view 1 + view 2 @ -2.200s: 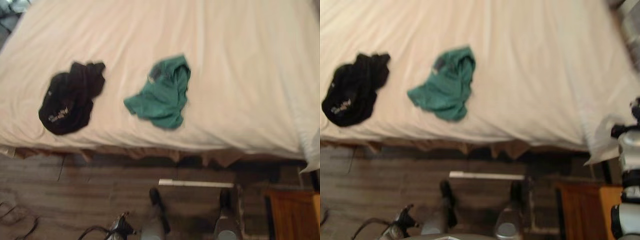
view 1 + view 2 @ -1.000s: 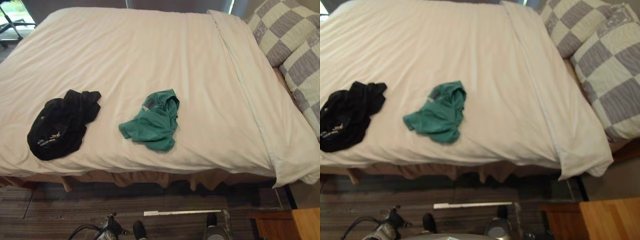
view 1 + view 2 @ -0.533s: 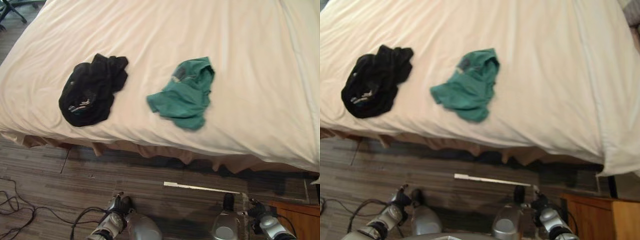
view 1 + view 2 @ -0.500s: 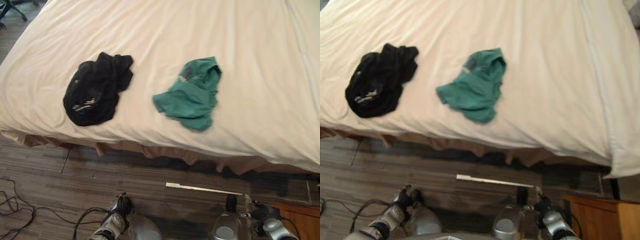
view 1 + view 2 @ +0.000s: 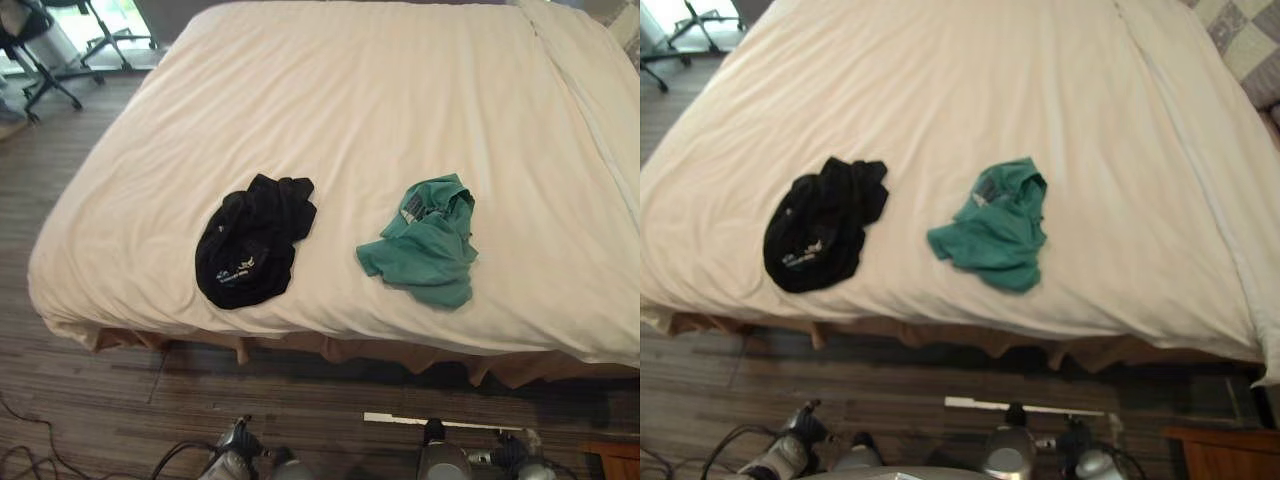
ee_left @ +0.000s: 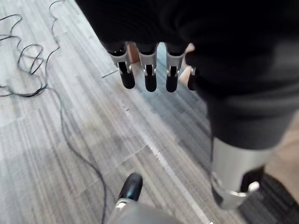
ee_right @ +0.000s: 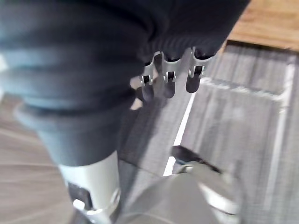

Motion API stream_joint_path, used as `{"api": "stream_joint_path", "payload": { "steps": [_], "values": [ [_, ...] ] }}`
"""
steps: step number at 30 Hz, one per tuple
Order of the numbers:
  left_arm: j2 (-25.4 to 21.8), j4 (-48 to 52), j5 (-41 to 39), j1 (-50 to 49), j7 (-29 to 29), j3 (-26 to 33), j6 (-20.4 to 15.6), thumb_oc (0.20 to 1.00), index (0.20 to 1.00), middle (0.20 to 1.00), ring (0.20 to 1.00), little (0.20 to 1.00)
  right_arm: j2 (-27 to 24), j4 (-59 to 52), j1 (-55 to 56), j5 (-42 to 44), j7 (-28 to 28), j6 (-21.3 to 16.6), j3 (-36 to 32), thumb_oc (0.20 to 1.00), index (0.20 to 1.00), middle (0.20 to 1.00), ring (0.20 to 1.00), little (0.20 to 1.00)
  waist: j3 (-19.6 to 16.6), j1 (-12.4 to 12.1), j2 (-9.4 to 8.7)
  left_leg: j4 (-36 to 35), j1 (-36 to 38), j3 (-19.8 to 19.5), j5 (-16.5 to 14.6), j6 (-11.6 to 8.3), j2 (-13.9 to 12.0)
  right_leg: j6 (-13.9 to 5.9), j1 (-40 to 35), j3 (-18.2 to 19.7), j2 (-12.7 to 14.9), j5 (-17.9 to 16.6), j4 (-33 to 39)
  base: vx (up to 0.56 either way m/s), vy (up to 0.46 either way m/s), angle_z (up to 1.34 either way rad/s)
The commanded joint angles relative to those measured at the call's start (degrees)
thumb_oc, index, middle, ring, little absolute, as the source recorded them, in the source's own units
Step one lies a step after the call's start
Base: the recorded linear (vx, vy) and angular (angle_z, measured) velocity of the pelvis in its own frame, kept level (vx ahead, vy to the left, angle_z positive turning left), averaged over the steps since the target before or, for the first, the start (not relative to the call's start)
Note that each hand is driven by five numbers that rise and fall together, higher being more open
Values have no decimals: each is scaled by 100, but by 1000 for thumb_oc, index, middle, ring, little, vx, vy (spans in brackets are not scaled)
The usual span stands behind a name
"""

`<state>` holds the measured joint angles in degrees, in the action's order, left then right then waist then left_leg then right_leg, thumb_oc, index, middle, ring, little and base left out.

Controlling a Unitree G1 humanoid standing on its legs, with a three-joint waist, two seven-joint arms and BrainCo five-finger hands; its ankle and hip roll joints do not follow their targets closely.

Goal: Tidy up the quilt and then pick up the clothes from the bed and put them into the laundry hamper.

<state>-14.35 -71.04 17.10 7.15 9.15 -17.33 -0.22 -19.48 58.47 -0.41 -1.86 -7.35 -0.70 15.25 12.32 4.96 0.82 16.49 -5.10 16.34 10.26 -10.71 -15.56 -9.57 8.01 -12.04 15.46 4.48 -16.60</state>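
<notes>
Quilt is lying smooth across the bed, broad and soft. Black garment and green garment, crumpled near its front edge, look light and limp, best pinched at a raised fold. Left hand and right hand are hanging relaxed, holding nothing.

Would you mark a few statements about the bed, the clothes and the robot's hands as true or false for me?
1. Two garments lie on the quilt. True.
2. The black garment lies on top of the green garment. False: they lie apart, the black one towards the robot's left.
3. The left hand holds the black garment. False: its fingers hang straight above the floor, holding nothing.
4. The right hand is empty, over the floor. True.
5. The green garment hangs off the bed's edge. False: it lies wholly on the quilt.
</notes>
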Motion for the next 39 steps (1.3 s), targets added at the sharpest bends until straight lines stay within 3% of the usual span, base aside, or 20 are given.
{"api": "stream_joint_path", "payload": {
  "steps": [1, 5, 6, 7, 11, 14, 15, 16, 17, 19, 23, 24, 25, 27, 28, 29, 30, 32, 35, 39],
  "values": [
    [-399, 191, -38, 571, 227, -172, -42, 1000, 1000, 1000, 1000, 1000, 158, 113, -500, 130, -160, -11, 130, 1000, 1000, 1000, 1000, 1000, 626, -17, -369, 981, -903, -368, -565, -415, 615, 221, -260, 15, -400, -330, 1463, -40, 241, 0],
    [-147, 313, -37, 607, 294, -495, -149, 1000, 1000, 1000, 1000, 1000, 209, 204, -572, -25, -178, 17, 208, 1000, 1000, 1000, 1000, 1000, 310, 33, -181, -493, -230, -971, -1031, -126, 156, -132, -232, 281, -213, -391, 1552, 67, 474, -22],
    [-26, 339, -61, 641, 340, -662, -191, 1000, 1000, 1000, 1000, 1000, 236, 165, -589, -64, -187, -2, 255, 1000, 1000, 1000, 1000, 1000, 176, 50, -172, -1052, 150, -1661, -1162, -136, 71, -255, -122, 525, -153, -426, 1475, 60, 419, -71],
    [73, 331, -91, 647, 341, -712, -195, 1000, 1000, 1000, 1000, 1000, 252, 191, -590, -69, -171, 2, 218, 1000, 1000, 1000, 1000, 1000, 84, 136, -146, -1274, 342, -1822, -1271, -118, 72, -334, -69, 590, -103, -476, 1424, 62, 566, -81],
    [196, 162, -57, 669, 332, -739, -120, 1000, 1000, 1000, 1000, 1000, 541, 389, -598, -306, -201, 148, 139, 1000, 1000, 1000, 1000, 1000, -87, 241, -397, -1652, 820, -1352, -1501, 48, 337, -543, 120, 625, 269, -1029, 1330, -29, 299, -46],
    [92, 27, -185, 563, 374, -481, -49, 1000, 1000, 1000, 1000, 1000, 712, 559, -705, -336, -133, 172, 286, 1000, 1000, 1000, 1000, 1000, -49, -50, -481, -1809, 943, -846, -1432, 167, 509, -468, 217, -407, 552, -1125, 1130, -155, 250, -82],
    [22, -66, -280, 445, 380, -311, -8, 1000, 1000, 1000, 1000, 1000, 721, 695, -639, -278, -125, 160, 251, 1000, 1000, 1000, 1000, 1000, -22, -71, -468, -1934, 944, -831, -1311, 243, 590, -397, 121, -312, 240, -872, 817, -102, 214, -101],
    [19, -66, -280, 447, 379, -310, -7, 1000, 1000, 1000, 1000, 1000, 723, 696, -642, -277, -126, 159, 251, 1000, 1000, 1000, 1000, 1000, -29, -67, -477, -1938, 930, -833, -1295, 247, 601, -396, 133, -310, 249, -884, 823, -103, 280, -37],
    [-82, -214, -434, 239, 335, -32, 38, 1000, 1000, 1000, 1000, 1000, 655, 852, -522, -58, -149, 154, 57, 1000, 1000, 1000, 1000, 1000, -24, -80, -438, -1982, 884, -893, -1191, 362, 723, -357, 6, 160, -351, -508, 671, -75, 139, 14],
    [-153, -356, -512, 92, 307, 166, 62, 1000, 1000, 1000, 1000, 1000, 572, 948, -429, 169, -226, 151, -188, 1000, 1000, 1000, 1000, 1000, -57, -104, -446, -2005, 835, -950, -1147, 399, 811, -257, -126, 303, -539, -383, 747, -44, 106, 40],
    [-782, -733, -1095, -493, 332, 1395, 74, 1000, 1000, 1000, 1000, 1000, -17, 1119, -138, 818, -400, 170, -1287, 1000, 1000, 1000, 1000, 1000, -213, -180, -437, -2018, 773, -1007, -1126, 408, 955, -184, -447, 605, -587, -491, 1417, 40, 15, 16],
    [-1310, -887, -1289, -834, 297, 2040, 39, 1000, 1000, 1000, 1000, 1000, -566, 966, 33, 718, -517, 154, -1703, 1000, 1000, 1000, 1000, 1000, -324, -227, -411, -2051, 815, -950, -1107, 376, 944, -227, -598, 553, -503, -579, 1633, 47, -12, 0],
    [-1312, -880, -1287, -847, 294, 2042, 40, 1000, 1000, 1000, 1000, 1000, -564, 955, 46, 715, -517, 159, -1702, 1000, 1000, 1000, 1000, 1000, -336, -221, -412, -2051, 811, -954, -1107, 376, 945, -228, -603, 547, -503, -585, 1647, 70, -16, 1],
    [-1985, -498, -1242, -928, 578, 2493, -104, 1000, 1000, 1000, 1000, 1000, -1213, 329, 303, 531, -780, 10, -2153, 1000, 1000, 1000, 1000, 1000, -413, -246, -389, -2095, 836, -973, -1073, 327, 921, -272, -726, 477, -468, -661, 1866, 43, -8, 4],
    [-1984, -491, -1239, -934, 578, 2492, -101, 1000, 1000, 1000, 1000, 1000, -1210, 314, 317, 526, -780, 17, -2160, 1000, 1000, 1000, 1000, 1000, -417, -243, -387, -2094, 835, -978, -1072, 326, 921, -272, -734, 470, -469, -667, 1876, 35, -5, 18],
    [-2406, 224, -1115, -1039, 940, 2800, -299, 1000, 1000, 1000, 1000, 1000, -1771, -885, 757, -127, -939, -72, -2470, 1000, 1000, 1000, 1000, 1000, -426, -243, -379, -2133, 861, -980, -1053, 293, 905, -314, -815, 405, -441, -707, 1971, 24, -5, 16],
    [-2395, 261, -1105, -1071, 941, 2803, -282, 1000, 1000, 1000, 1000, 1000, -1765, -941, 810, -147, -933, -46, -2498, 1000, 1000, 1000, 1000, 1000, -442, -244, -374, -2133, 860, -985, -1054, 293, 906, -316, -821, 399, -441, -710, 1979, -3, -6, 15],
    [-2883, 2024, -879, -1284, 1188, 3067, -589, 1000, 1000, 1000, 1000, 1000, -2476, -2467, 1131, -839, -1072, -174, -2979, 1000, 1000, 1000, 1000, 1000, -445, -236, -341, -2149, 859, -1012, -990, 274, 882, -350, -853, 318, -410, -773, 2024, 1, -2, 10],
    [-3163, 3354, -636, -1225, 1215, 3030, -749, 1000, 1000, 1000, 1000, 1000, -2871, -3454, 1063, -1159, -1106, -336, -3126, 1000, 1000, 1000, 1000, 1000, -442, -246, -323, -2149, 872, -1029, -1005, 272, 872, -361, -880, 302, -400, -771, 2048, 6, -3, 5],
    [-3591, 4423, -93, -861, 993, 2650, -815, 1000, 1000, 1000, 1000, 1000, -3415, -4295, 660, -1694, -965, -476, -2881, 1000, 1000, 1000, 1000, 1000, -509, -231, -326, -2149, 932, -999, -1100, 267, 857, -377, -946, 291, -389, -710, 2107, 47, -8, -3]
  ]
}}
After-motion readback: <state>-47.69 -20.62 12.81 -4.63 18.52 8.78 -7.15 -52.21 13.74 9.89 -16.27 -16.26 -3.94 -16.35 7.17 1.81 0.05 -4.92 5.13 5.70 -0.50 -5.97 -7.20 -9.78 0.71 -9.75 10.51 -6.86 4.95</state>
